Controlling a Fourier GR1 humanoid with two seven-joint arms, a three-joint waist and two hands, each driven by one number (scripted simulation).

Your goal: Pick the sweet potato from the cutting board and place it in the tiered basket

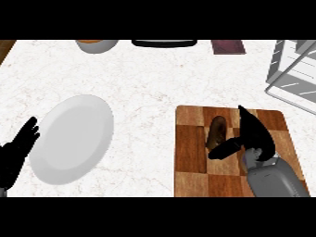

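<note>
On the board (pixel 191 162) the potato (pixel 217 129) lies lengthwise away from me, just left of my right hand (pixel 256 136), spread wide, thumb at its near end; left hand (pixel 6 157) rests open, well apart.

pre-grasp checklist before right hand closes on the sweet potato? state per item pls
1. Sweet potato lying on the cutting board: ok.
2. Right hand beside it, thumb at its near end: ok.
3. Fingers curled round it: not ok, they are straight.
4. Tiered basket in view at far right: ok, though only part of it shows.
5. Free room in the basket: cannot tell.
6. Left hand resting open at lower left by the white plate, away from the board: ok.
</note>
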